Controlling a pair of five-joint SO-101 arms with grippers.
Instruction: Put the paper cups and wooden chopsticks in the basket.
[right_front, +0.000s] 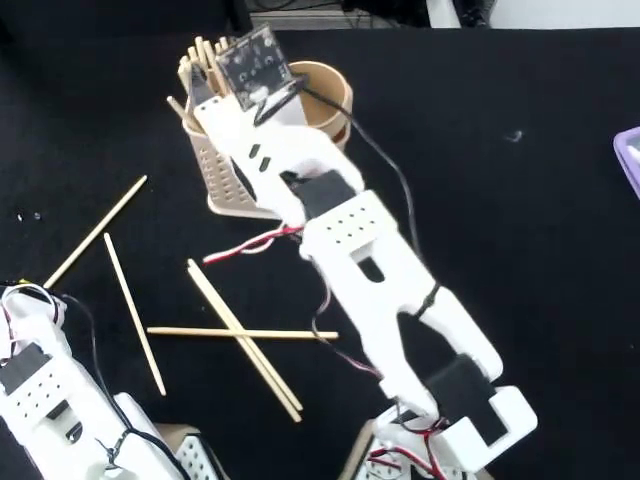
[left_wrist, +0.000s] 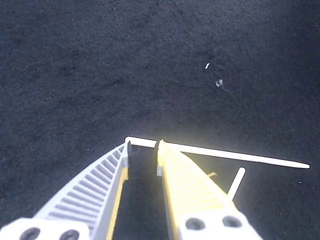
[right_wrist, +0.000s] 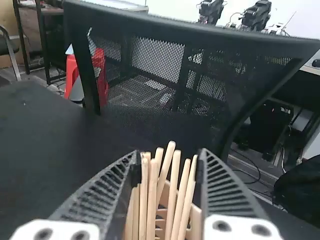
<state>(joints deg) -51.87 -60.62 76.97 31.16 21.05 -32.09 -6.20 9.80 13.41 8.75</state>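
- Five wooden chopsticks (right_front: 180, 330) loose on the black tabletop (right_front: 500, 200), near the arms and well apart from the basket (right_front: 228, 170).
- More sticks standing up in the basket as a bunch (right_wrist: 165, 195), with the ends poking out of the top.
- One paper cup (right_front: 335, 90) right by the basket on its right side. Cannot tell if inside it or only touching it.
- Right end effector (right_wrist: 168, 155): hangs over the basket, open, with one jaw on each side of the bunch. Probably not squeezing, going by the sticks fanning out between the jaws.
- Left end effector (left_wrist: 143, 144): sits low over the tabletop, jaws a little apart, with nothing between them. Just past its tips, one long chopstick (left_wrist: 225, 154), with a short bit of another (left_wrist: 236, 182) near it.
- Step in hand, as a guess: dropping a bunch of sticks into the basket.
- Next move: calls for a straight lift up, without dragging a stick out or tipping the basket.
- After that: calls for picking up the loose sticks. Thin and flat on the tabletop, so likely hard to pinch. Best done with one jaw coming down on each side of a stick, then a gentle close.
- Maybe half done, with five sticks left to go.
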